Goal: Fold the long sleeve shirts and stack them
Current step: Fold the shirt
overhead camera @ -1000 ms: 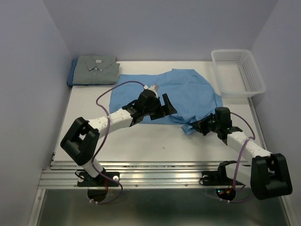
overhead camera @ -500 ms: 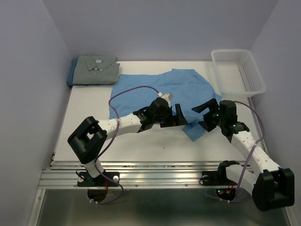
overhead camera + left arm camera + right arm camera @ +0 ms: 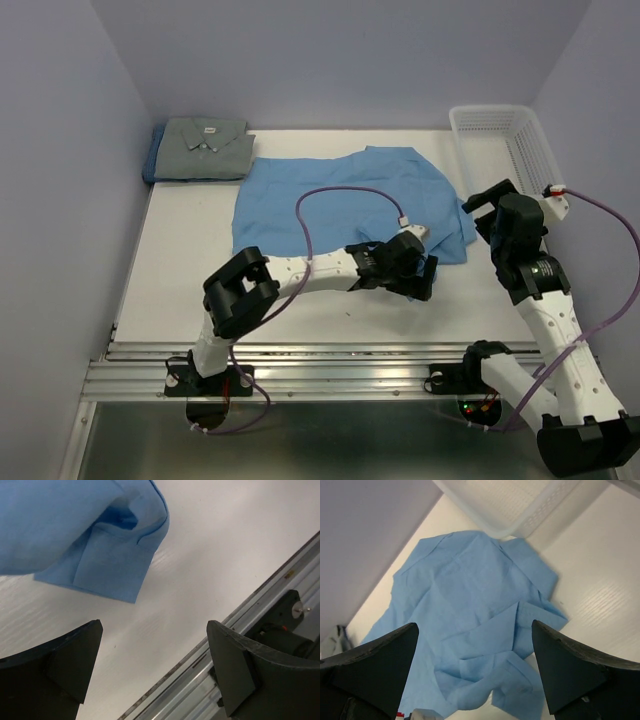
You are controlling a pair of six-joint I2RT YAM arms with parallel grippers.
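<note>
1. Stretching low across the table (image 3: 180, 260) in the overhead view, the left arm lies almost flat. The left gripper (image 3: 420, 275) is at the near right corner of the light blue shirt (image 3: 350, 195). The shirt lies spread and unfolded from the table's middle toward the far edge. The right gripper (image 3: 490, 205) is raised on an upright forearm between the shirt's right edge and the white basket (image 3: 520, 150) in the far right corner. The grey shirt (image 3: 208, 147) sits folded on the darker blue shirt (image 3: 152, 160) in the far left corner. The left arm's purple cable (image 3: 345, 192) arches over the cloth and could snag and drag it if the arm swings.

2. Seen from the left wrist, the jaws stand wide apart with nothing between them and only bare table below. A turned-back sleeve cuff (image 3: 107, 567) lies just beyond the fingertips (image 3: 65, 665), not touching them. A pinch here risks catching one layer only, or pushing the cloth into a bunch.

3. From the right wrist, the jaws gape fully and hold nothing, high above the creased shirt. The basket is near; a careless descent could clip its rim, and the unsmoothed wrinkles would be folded in.
</note>
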